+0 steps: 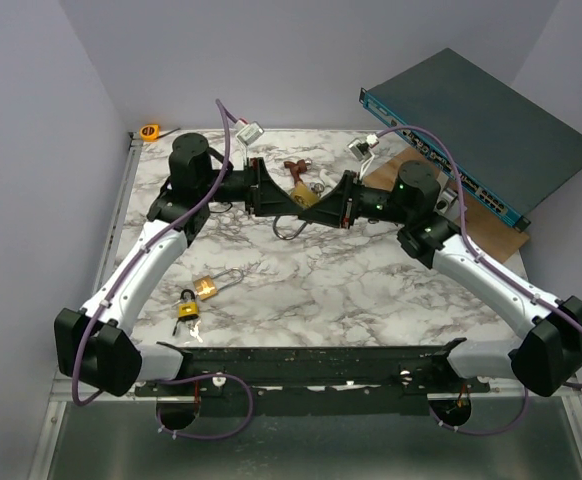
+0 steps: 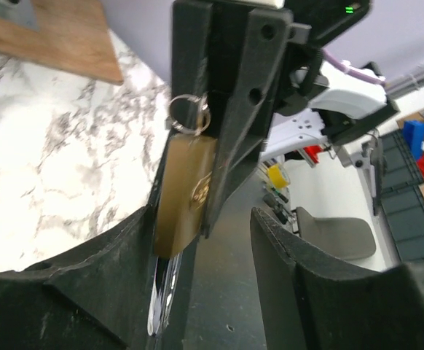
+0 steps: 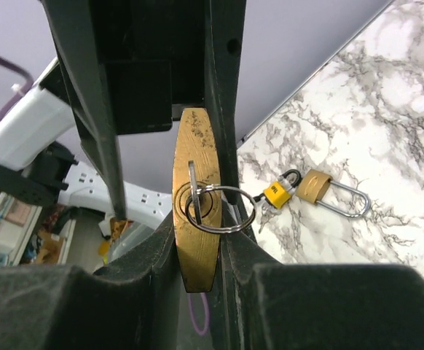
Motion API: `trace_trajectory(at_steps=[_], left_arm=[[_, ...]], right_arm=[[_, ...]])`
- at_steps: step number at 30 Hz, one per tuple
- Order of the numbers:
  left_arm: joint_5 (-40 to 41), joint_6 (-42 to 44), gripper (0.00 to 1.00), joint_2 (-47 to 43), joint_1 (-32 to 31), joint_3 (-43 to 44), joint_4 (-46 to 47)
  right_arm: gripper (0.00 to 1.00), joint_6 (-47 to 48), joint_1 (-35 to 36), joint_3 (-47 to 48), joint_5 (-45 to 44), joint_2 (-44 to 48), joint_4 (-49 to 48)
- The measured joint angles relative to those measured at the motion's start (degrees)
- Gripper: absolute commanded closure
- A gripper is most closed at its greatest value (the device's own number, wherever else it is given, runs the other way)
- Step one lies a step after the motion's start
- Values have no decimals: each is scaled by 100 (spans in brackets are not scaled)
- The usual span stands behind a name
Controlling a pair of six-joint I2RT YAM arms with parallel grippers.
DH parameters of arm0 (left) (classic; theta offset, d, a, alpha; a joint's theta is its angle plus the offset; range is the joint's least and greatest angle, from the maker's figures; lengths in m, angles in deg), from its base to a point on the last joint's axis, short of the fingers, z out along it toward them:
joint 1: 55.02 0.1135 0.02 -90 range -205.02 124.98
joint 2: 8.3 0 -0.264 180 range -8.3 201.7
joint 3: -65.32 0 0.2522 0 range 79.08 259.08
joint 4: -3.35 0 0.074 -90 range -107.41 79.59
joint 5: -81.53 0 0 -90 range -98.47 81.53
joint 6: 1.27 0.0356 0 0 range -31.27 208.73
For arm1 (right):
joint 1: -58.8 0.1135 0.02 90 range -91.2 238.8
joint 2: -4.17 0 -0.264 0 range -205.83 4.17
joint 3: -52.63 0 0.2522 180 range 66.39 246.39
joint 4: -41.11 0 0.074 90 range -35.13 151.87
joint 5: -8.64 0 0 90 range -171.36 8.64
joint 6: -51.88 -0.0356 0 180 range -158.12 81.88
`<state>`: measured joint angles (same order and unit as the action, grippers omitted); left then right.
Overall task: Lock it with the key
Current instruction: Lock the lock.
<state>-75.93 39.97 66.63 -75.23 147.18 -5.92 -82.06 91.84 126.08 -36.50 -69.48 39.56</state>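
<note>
Right wrist: right gripper (image 3: pixel 197 244) clamps brass padlock (image 3: pixel 196 146), key (image 3: pixel 191 191) seated; left gripper (image 2: pixel 205 226) stands open. It should pinch the key squarely before turning.

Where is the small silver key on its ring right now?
Right wrist view: the small silvery metal key sits in the keyhole of the brass padlock, which the right tool grips above the far middle of the marble table.

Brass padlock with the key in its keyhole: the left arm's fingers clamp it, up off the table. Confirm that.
Wrong arm. The right arm's fingers clamp the brass padlock, with the key in its keyhole, up off the table. The left arm's fingers stand open around it. The right wrist view shows the grip.
</note>
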Motion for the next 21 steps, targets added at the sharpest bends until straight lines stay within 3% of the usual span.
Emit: trace_trajectory(at_steps=[4, 8, 18, 21], left_arm=[[317, 579, 45, -76, 87, 28, -896], [553, 763, 48, -343, 216, -175, -1191], [894, 509, 73, -881, 247, -876, -896], [999, 212, 74, -881, 247, -925, -605]], right_arm=[[99, -179, 0, -90, -240, 4, -96], [99, -382, -2, -192, -560, 26, -249], [99, -1027, -9, -297, -1084, 92, -1036], [99, -1145, -13, -297, -1145, 103, -1228]])
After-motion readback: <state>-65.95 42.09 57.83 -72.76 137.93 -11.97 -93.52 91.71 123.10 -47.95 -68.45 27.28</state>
